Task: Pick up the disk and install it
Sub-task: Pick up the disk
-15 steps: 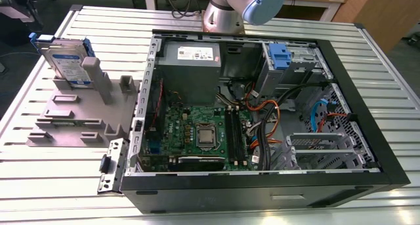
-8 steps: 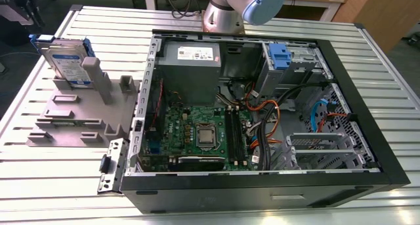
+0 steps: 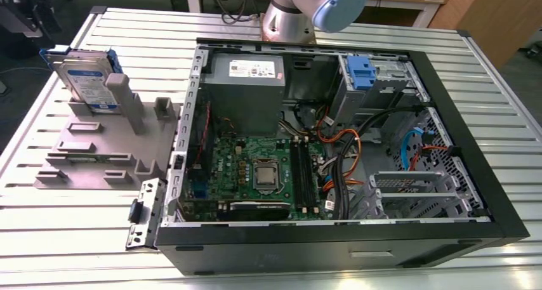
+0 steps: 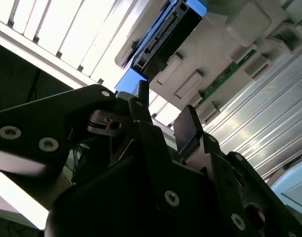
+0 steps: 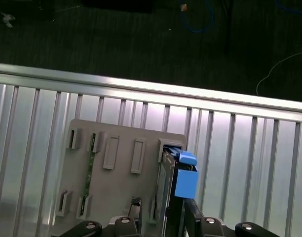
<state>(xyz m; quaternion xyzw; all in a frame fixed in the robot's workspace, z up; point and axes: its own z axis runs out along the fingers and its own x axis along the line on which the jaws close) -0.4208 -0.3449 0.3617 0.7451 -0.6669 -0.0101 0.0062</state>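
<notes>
One slatted metal table [image 3: 76, 245] carried an open computer case [image 3: 339, 242], laid on its side, likely so its bays faced upward for loading. Just beside it, toward the exterior view's left, a grey holder [image 3: 93, 153] kept the disk [image 3: 85, 80] standing on edge in a slot (blue rails showing), presumably so fingers could close on its flat faces. In the second wrist view the gripper [image 4: 163, 106] hung apart from the disk, fingers spread, holding nothing.
</notes>
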